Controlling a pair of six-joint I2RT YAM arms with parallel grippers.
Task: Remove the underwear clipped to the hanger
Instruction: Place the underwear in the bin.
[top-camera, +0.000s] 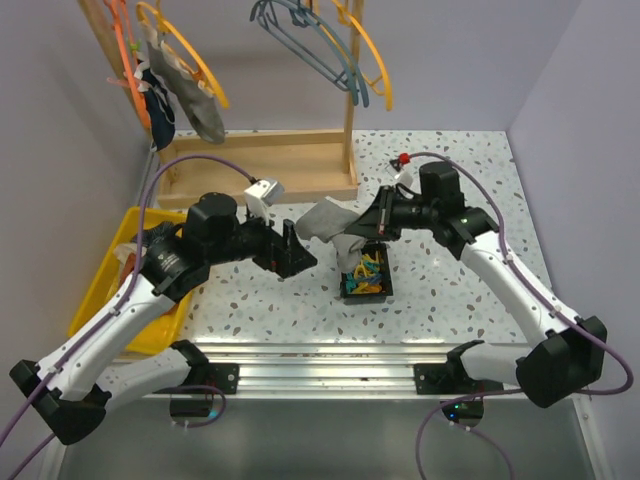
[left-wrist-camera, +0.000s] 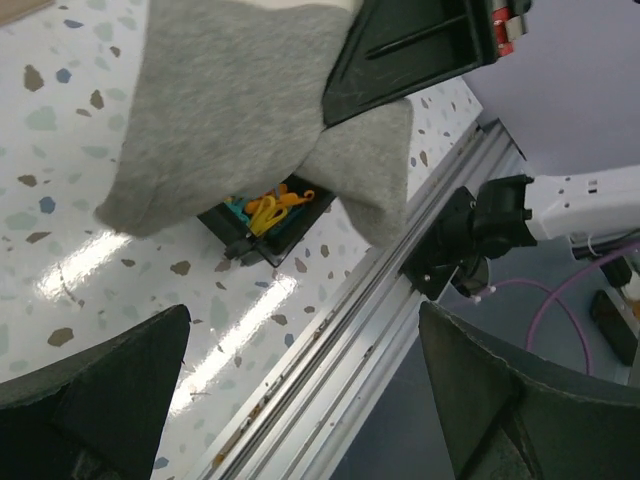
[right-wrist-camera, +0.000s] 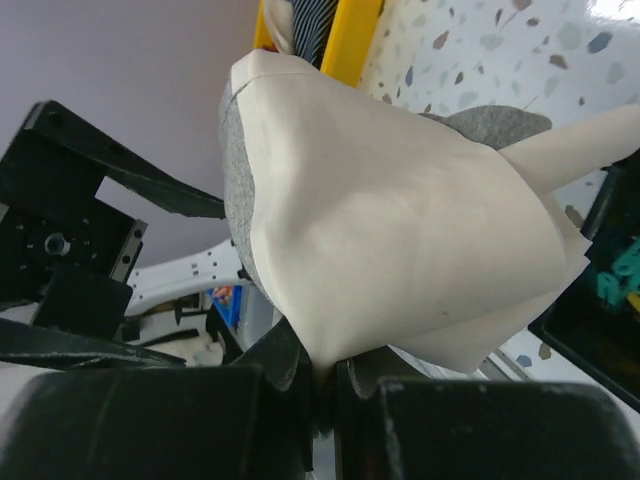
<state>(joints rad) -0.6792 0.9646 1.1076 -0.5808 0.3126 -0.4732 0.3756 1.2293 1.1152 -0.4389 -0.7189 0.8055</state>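
My right gripper (top-camera: 352, 228) is shut on a grey underwear (top-camera: 325, 220) with a cream inner side and holds it up over the table's middle. In the right wrist view the cloth (right-wrist-camera: 400, 230) bunches out from the closed jaws (right-wrist-camera: 325, 375). My left gripper (top-camera: 300, 252) stands open just left of that cloth, nothing between its fingers (left-wrist-camera: 100, 400). Its camera sees the grey underwear (left-wrist-camera: 250, 110) hanging above. At the back left, a grey underwear (top-camera: 200, 105) and a dark navy one (top-camera: 158, 105) hang from an orange hanger (top-camera: 190, 60).
A black box of colourful clips (top-camera: 367, 275) sits under the held cloth. A yellow bin (top-camera: 110, 290) with cloth in it stands at the left edge. A wooden rack (top-camera: 260, 160) with a blue-grey hanger (top-camera: 310, 40) fills the back. A metal rail (left-wrist-camera: 380, 300) runs along the near edge.
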